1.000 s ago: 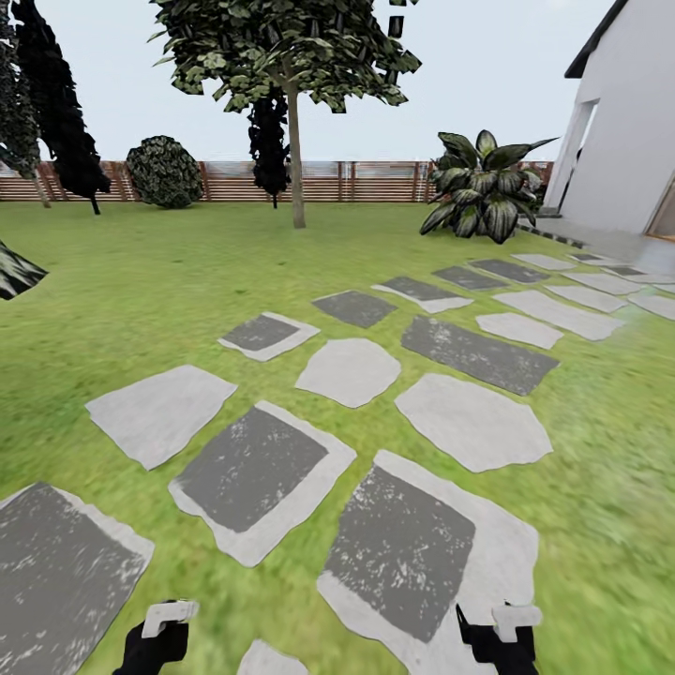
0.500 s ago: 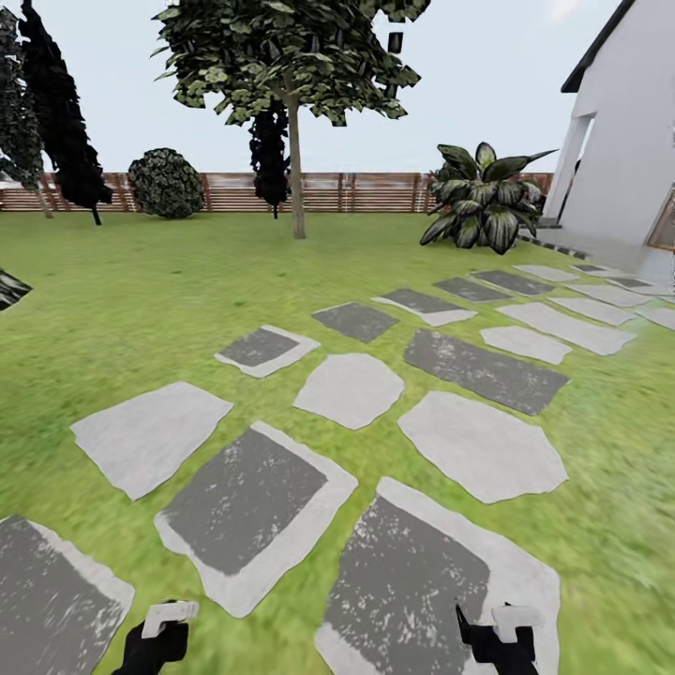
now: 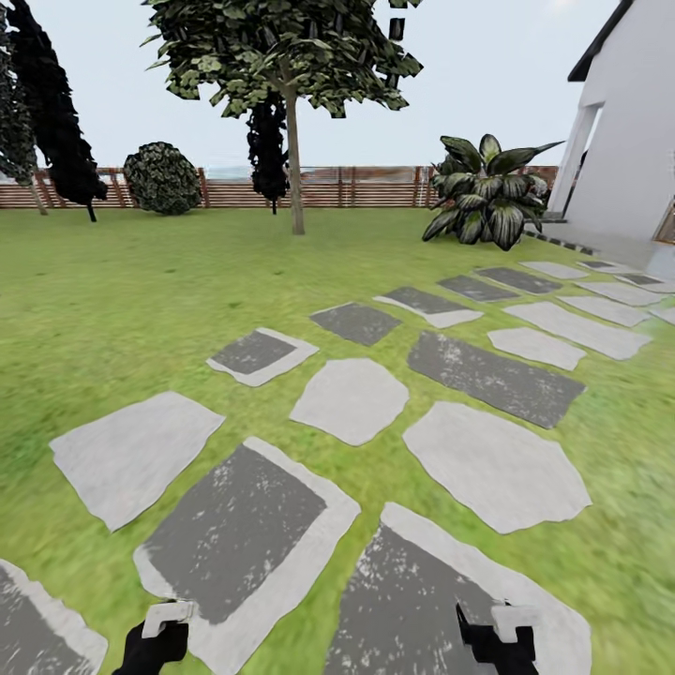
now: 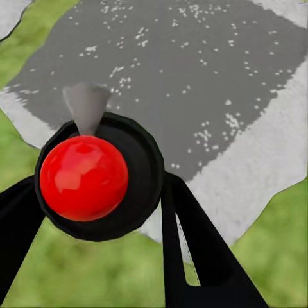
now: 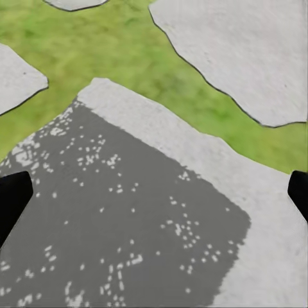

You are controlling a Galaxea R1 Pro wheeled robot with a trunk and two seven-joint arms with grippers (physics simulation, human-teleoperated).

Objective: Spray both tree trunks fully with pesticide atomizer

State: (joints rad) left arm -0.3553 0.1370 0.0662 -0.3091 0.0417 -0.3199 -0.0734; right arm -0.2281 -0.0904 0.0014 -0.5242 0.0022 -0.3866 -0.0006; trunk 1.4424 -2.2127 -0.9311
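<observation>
Change: we see the slabs point(image 3: 349, 398) slide nearer; the camera advances toward the tree point(image 3: 294, 159).
Left hand point(image 4: 96, 218): pinching the atomizer point(image 4: 84, 178).
Right hand point(image 5: 154, 192): spread, empty.
Meaning: we judge spraying not yet begun.

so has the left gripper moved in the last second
Yes: the left gripper has advanced with the robot, now at the near edge of the dark-centred slab that lay farther ahead before.

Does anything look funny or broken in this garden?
Nothing looks broken or spilled. One oddity: small dark leaf pieces hang in the air beside the tree's crown, apart from it. The left gripper is shut on the pesticide atomizer.
</observation>
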